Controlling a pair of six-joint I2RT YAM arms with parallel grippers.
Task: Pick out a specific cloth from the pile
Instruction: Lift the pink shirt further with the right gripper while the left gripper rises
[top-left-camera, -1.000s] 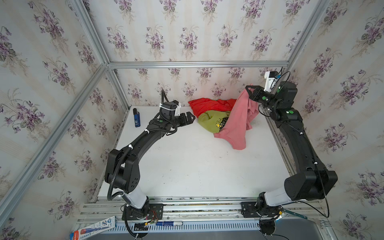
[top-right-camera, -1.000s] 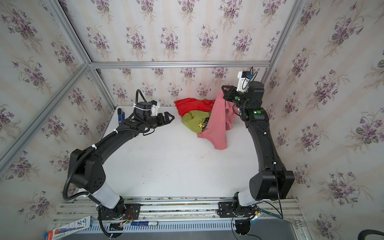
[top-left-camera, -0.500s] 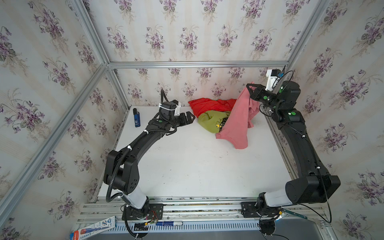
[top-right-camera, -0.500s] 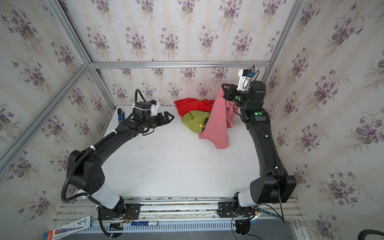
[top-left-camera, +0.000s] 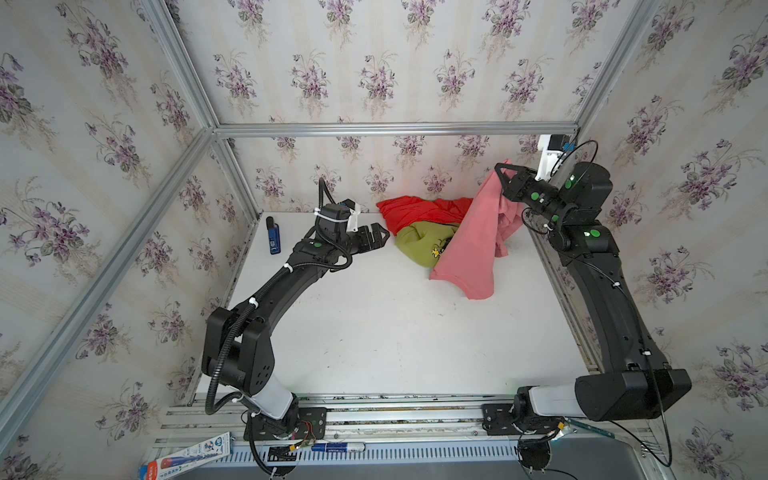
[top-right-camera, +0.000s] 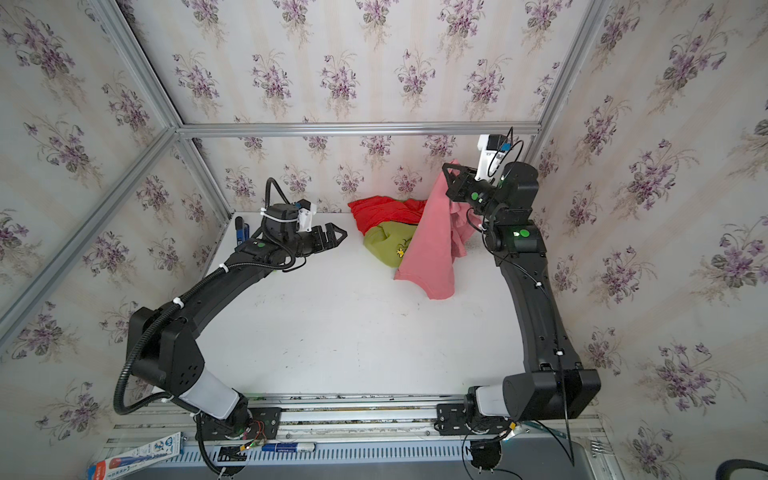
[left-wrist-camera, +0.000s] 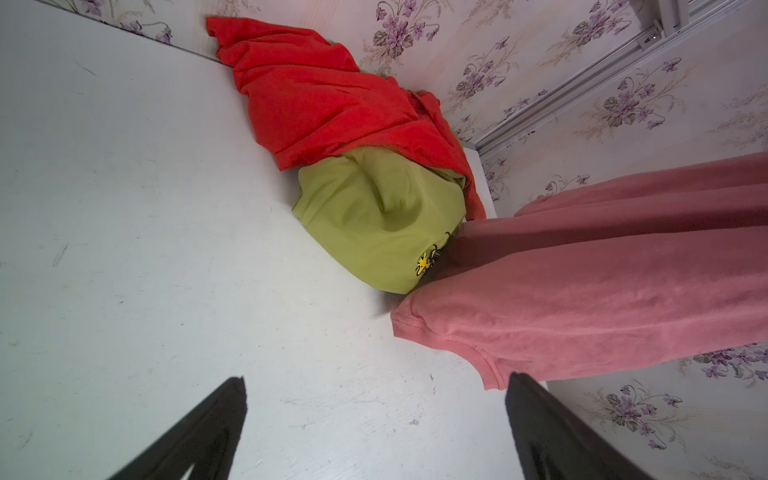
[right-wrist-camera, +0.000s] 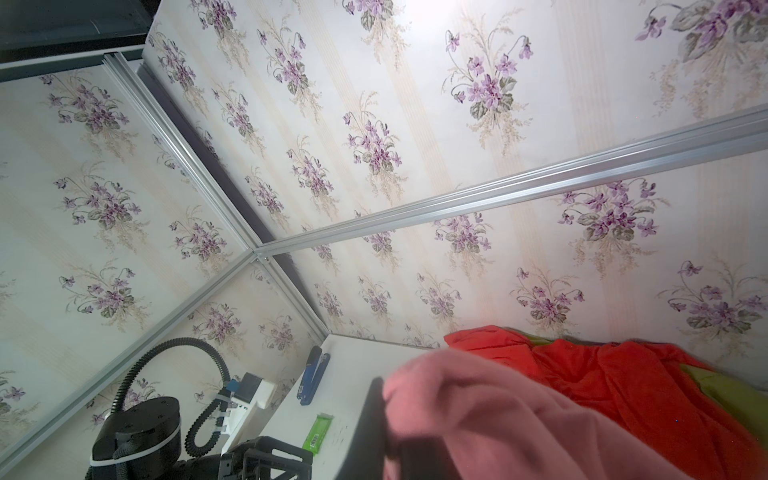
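Note:
The cloth (top-left-camera: 473, 249) (top-right-camera: 432, 249), plain salmon pink, hangs from my right gripper (top-left-camera: 497, 169) (top-right-camera: 445, 168), which is shut on its upper end high above the table's back right. Its lower hem still rests on the table. The pile (top-left-camera: 424, 224) (top-right-camera: 390, 224) lies against the back wall: a bright red garment over an olive one with a yellow-black print (left-wrist-camera: 426, 264). The pink cloth (left-wrist-camera: 602, 270) drapes beside the olive one, touching it. My left gripper (top-left-camera: 380, 237) (left-wrist-camera: 374, 382) is open and empty, low over the table left of the pile.
A blue stapler-like object (top-left-camera: 272, 235) (right-wrist-camera: 313, 376) lies at the back left by the wall. A small green packet (right-wrist-camera: 318, 432) lies on the table near my left arm. Papered walls with metal rails (top-left-camera: 395, 129) close in on three sides of the white table (top-left-camera: 374, 332).
My right wrist has risen slightly with the pink cloth still in its grip. The left arm has moved slightly.

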